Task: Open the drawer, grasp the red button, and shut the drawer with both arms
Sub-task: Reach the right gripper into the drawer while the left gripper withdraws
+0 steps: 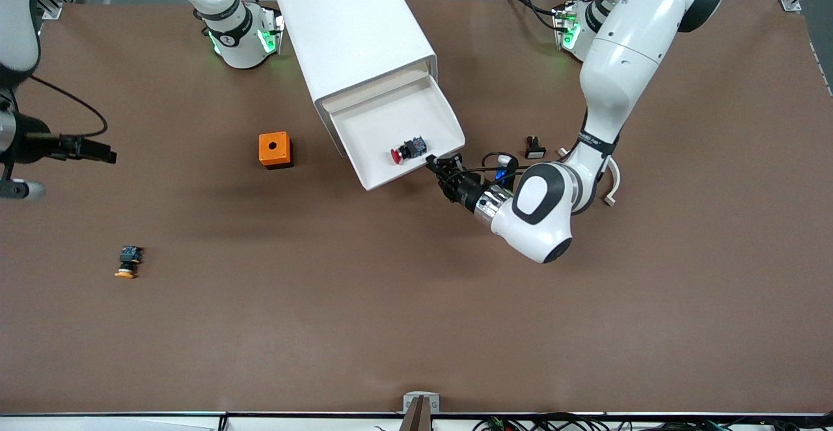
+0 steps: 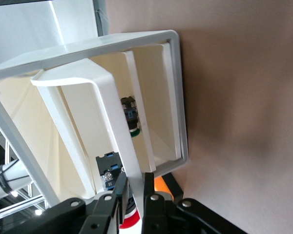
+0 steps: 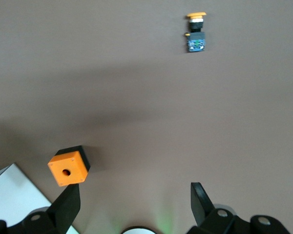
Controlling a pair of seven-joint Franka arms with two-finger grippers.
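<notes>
The white drawer (image 1: 384, 122) stands pulled out of the top of the white cabinet (image 1: 351, 27), toward the front camera. Inside it, close to the front lip, lies the button (image 1: 405, 151) on its side, with a red cap, a black body and a bluish end. My left gripper (image 1: 434, 163) is at the drawer's front corner, shut on the off-white lip (image 2: 119, 122); in the left wrist view the gripper (image 2: 135, 178) has one finger on each face of the lip. My right gripper (image 3: 134, 187) hangs open and empty high over the table near its base.
A small orange box with a hole (image 1: 275, 150) sits beside the cabinet toward the right arm's end. An orange-yellow-capped button (image 1: 128, 262) lies nearer the front camera at that end. A black switch (image 1: 534, 148) lies by the left arm's forearm.
</notes>
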